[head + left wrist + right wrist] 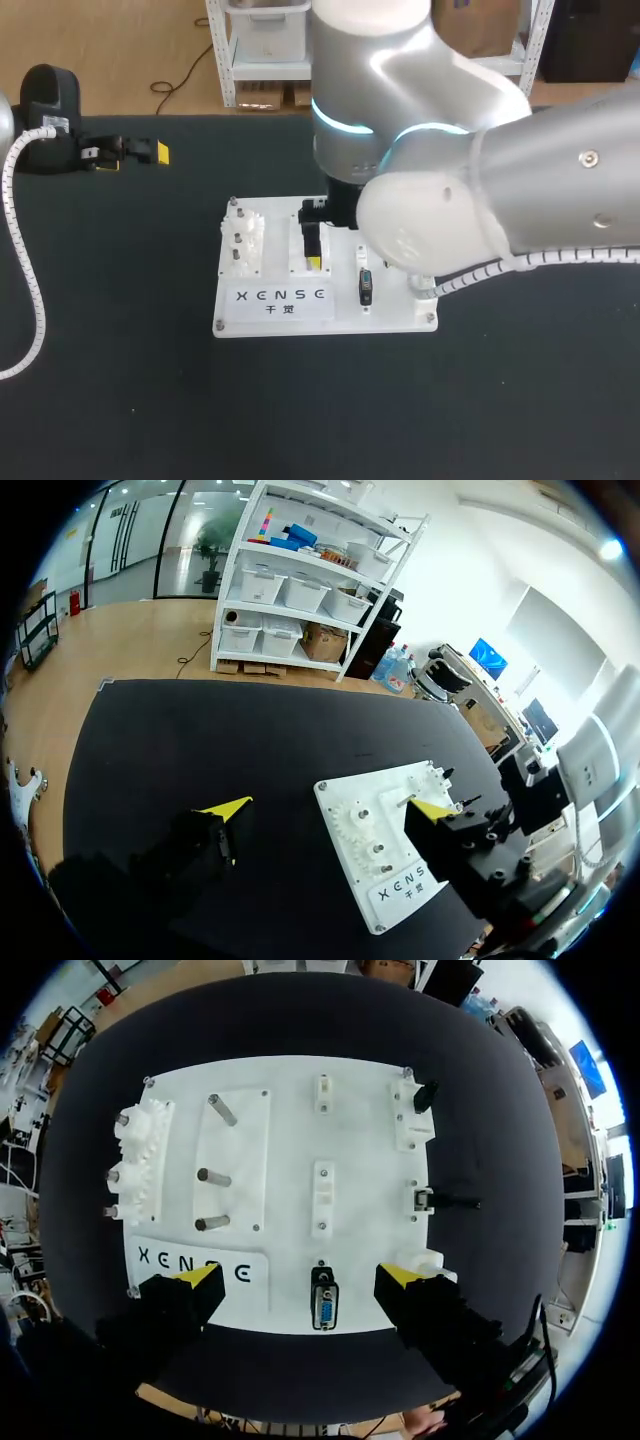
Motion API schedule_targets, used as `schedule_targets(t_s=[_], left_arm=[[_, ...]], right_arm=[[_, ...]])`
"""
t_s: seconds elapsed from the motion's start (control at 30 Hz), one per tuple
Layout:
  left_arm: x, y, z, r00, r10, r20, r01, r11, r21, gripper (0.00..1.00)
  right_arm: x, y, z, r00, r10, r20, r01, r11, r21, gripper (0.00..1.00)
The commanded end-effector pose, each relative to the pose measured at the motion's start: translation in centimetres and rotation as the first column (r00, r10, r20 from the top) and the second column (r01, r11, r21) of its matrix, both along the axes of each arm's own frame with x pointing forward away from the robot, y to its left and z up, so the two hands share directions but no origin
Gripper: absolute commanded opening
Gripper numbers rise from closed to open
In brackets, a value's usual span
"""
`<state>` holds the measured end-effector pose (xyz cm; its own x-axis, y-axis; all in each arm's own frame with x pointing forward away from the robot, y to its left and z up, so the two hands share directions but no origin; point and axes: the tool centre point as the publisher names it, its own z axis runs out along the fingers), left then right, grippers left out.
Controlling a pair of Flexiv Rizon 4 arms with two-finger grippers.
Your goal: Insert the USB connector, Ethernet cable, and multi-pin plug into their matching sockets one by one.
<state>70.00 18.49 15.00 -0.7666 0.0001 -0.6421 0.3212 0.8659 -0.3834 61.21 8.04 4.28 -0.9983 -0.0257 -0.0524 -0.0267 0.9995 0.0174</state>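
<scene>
Over board point(395, 315), right pincer point(298, 1278) hovers with fingers point(195, 1278) apart, multi-pin plug point(323, 1310) below between them. Well left of board, left pincer point(328, 810) above bench point(500, 400), fingers spread wide too.

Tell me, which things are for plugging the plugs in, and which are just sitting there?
For the job: white socket board, blue multi-pin plug, right gripper, open above the board.
Just sitting: white gears, three metal pegs, both on the same board.
</scene>
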Motion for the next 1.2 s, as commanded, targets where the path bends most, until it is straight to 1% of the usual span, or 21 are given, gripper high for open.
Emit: schedule_targets(t_s=[0.03,0.4,0.57,0.73,0.77,0.8,0.83,0.9,0.93,0.97,1.03,1.07,1.2], left_arm=[[0.0,0.0,0.0,1.000,0.000,0.000,0.000,1.000,0.000,1.00],[0.0,0.0,0.0,1.000,0.000,0.000,0.000,1.000,0.000,1.00],[0.0,0.0,0.0,1.000,0.000,0.000,0.000,1.000,0.000,1.00],[0.0,0.0,0.0,1.000,0.000,0.000,0.000,1.000,0.000,1.00],[0.0,0.0,0.0,1.000,0.000,0.000,0.000,1.000,0.000,1.00],[0.0,0.0,0.0,1.000,0.000,0.000,0.000,1.000,0.000,1.00],[0.0,0.0,0.0,1.000,0.000,0.000,0.000,1.000,0.000,1.00],[0.0,0.0,0.0,1.000,0.000,0.000,0.000,1.000,0.000,1.00],[0.0,0.0,0.0,1.000,0.000,0.000,0.000,1.000,0.000,1.00],[0.0,0.0,0.0,1.000,0.000,0.000,0.000,1.000,0.000,1.00],[0.0,0.0,0.0,1.000,0.000,0.000,0.000,1.000,0.000,1.00],[0.0,0.0,0.0,1.000,0.000,0.000,0.000,1.000,0.000,1.00],[0.0,0.0,0.0,1.000,0.000,0.000,0.000,1.000,0.000,1.00]], right_arm=[[-0.2,0.1,-0.9,1.000,-0.007,-0.003,0.007,1.000,-0.013,1.00],[-0.3,-0.5,-2.6,0.997,-0.075,-0.032,0.073,0.997,-0.040,1.00],[-0.4,-0.3,-3.0,0.995,-0.087,-0.040,0.085,0.995,-0.047,1.00],[-0.4,-0.1,-3.0,0.995,-0.095,-0.030,0.093,0.994,-0.064,1.00],[-0.4,-0.1,-3.0,0.995,-0.097,-0.027,0.095,0.993,-0.066,0.95],[-0.4,-0.1,-3.0,0.995,-0.101,-0.022,0.099,0.992,-0.074,0.81],[-0.4,-0.1,-3.0,0.995,-0.101,-0.022,0.099,0.992,-0.075,0.75],[-0.4,-0.1,-2.9,0.994,-0.107,-0.023,0.105,0.991,-0.080,0.76],[-0.4,-0.1,-2.9,0.994,-0.107,-0.023,0.105,0.991,-0.081,0.69],[-0.5,-0.1,-2.9,0.994,-0.108,-0.023,0.105,0.991,-0.081,0.59],[-0.6,0.0,-2.9,0.994,-0.108,-0.022,0.105,0.991,-0.083,0.53],[-0.6,0.0,-2.9,0.994,-0.107,-0.022,0.105,0.991,-0.083,0.53],[-0.8,0.1,-3.0,0.994,-0.108,-0.028,0.106,0.991,-0.084,0.56]])
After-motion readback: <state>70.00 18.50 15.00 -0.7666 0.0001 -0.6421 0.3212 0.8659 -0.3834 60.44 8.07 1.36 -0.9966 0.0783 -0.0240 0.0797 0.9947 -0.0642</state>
